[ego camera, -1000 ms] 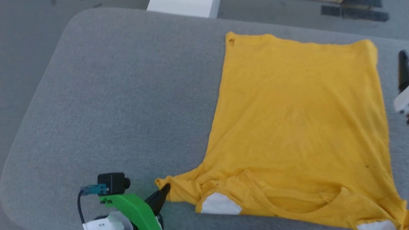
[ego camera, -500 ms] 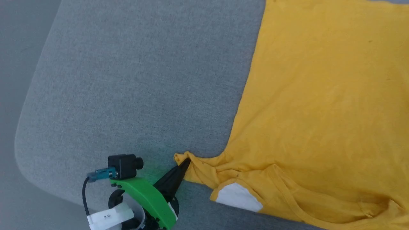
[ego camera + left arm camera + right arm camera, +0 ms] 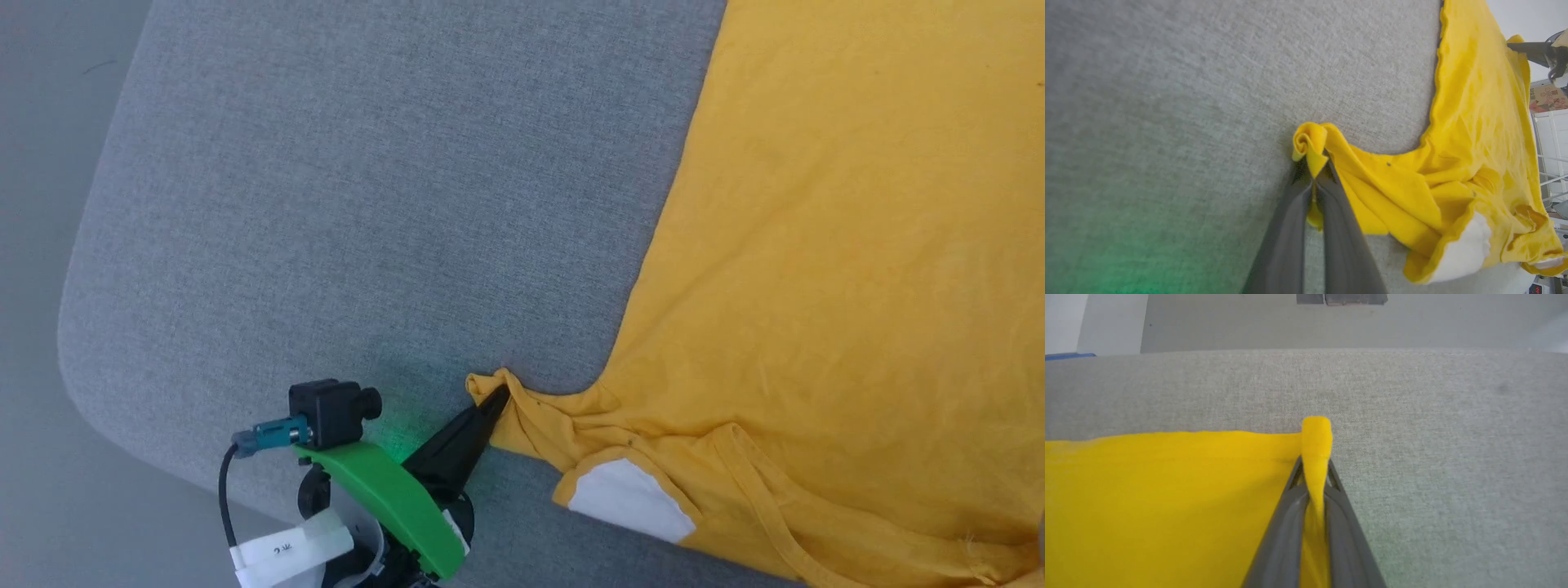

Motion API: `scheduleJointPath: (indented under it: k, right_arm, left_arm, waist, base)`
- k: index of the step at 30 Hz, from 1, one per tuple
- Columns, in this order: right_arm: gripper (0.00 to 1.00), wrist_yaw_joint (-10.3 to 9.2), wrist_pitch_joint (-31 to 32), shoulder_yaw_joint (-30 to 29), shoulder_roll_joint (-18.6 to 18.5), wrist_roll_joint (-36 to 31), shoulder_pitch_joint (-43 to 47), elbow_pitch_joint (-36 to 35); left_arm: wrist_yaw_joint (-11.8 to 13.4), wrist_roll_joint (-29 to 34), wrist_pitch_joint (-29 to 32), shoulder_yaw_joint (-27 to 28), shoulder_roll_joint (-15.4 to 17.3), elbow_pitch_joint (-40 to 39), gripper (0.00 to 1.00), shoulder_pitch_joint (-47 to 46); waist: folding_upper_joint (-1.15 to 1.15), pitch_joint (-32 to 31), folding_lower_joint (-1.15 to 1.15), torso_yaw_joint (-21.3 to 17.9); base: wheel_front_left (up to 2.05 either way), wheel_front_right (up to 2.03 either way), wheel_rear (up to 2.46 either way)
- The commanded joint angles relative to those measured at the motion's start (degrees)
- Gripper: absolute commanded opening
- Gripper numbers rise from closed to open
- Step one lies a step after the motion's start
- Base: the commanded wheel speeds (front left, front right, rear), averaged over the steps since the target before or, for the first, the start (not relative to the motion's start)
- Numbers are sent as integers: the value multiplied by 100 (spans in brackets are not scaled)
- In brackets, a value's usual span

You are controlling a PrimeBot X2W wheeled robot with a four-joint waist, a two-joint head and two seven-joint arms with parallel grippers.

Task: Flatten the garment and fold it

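The mustard-yellow garment (image 3: 833, 269) lies spread, plain side up, over the right part of the grey table (image 3: 367, 204). A white patch (image 3: 629, 498) shows by its near edge. My left gripper (image 3: 498, 398) is shut on the rolled tip of the near left sleeve, with cloth pinched between the dark fingers (image 3: 1286, 228). In the right wrist view my right gripper (image 3: 1315, 463) is shut on a far corner of the garment (image 3: 1167, 498), a tuft of yellow cloth standing up between its fingers (image 3: 1343, 522).
The table's rounded left corner (image 3: 82, 359) and near edge drop to grey floor (image 3: 41, 163). Bare grey cloth lies left of the garment. Beyond the table's far edge in the right wrist view are grey floor and a white panel (image 3: 1065, 322).
The head camera has swung, shifting the whole picture right. My right gripper has shut on the garment's far corner. The left gripper keeps its hold on the sleeve.
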Motion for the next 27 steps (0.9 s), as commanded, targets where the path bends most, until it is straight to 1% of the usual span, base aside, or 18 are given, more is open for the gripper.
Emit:
scheduleJointPath:
  k: [1, 4, 5, 9, 11, 13, 17, 20, 23, 27]
  right_arm:
    - [0, -8, -339, 49, -55, 81, 249, -74]
    - [0, -8, -1143, 181, -168, 266, 623, -120]
    - [0, -8, -1504, 231, -202, 340, 803, -127]
    - [0, -8, -2727, 302, -170, 670, 1490, -228]
    - [0, -8, -3128, 262, -51, 848, 1891, -318]
    - [0, -8, -3370, 183, 42, 1043, 2311, -442]
    - [0, -8, -3421, -66, 219, 1325, 3207, -847]
    - [0, -8, -3245, -255, 417, 1467, 3854, -1211]
    - [0, -8, -2936, -398, 628, 1528, 4487, -1539]
    - [0, -8, -2386, -471, 859, 1662, 5062, -1715]
  left_arm:
    - [205, 53, 76, 65, 63, 472, 0, -41]
    - [218, 48, 97, 58, 92, 521, 0, 5]
    - [226, 53, 102, 61, 111, 536, 0, 23]
    - [295, 52, 112, 113, 183, 513, 0, 123]
    - [353, 56, 123, 149, 231, 476, 0, 202]
    - [417, 56, 146, 177, 273, 422, 0, 293]
    - [498, 21, 227, 200, 351, 292, 0, 486]
    - [558, 0, 279, 230, 413, 188, 0, 603]
    - [635, -8, 316, 270, 475, 117, 0, 731]
    - [726, -32, 381, 279, 507, -39, 0, 866]
  waist:
    - [0, -108, 0, -71]
    - [0, -331, 0, -170]
    - [0, -446, 0, -213]
    - [0, -863, 0, -419]
    - [0, -1078, 0, -552]
    - [0, -1287, 0, -681]
    - [0, -1684, 0, -938]
    - [0, -1927, 0, -1112]
    - [0, -2131, 0, -1294]
    - [0, -2287, 0, -1485]
  base:
    - [0, 0, 0]
    - [0, 0, 0]
    - [0, 0, 0]
    - [0, 0, 0]
    - [0, 0, 0]
    - [0, 0, 0]
    - [0, 0, 0]
    - [0, 0, 0]
    - [0, 0, 0]
    - [0, 0, 0]
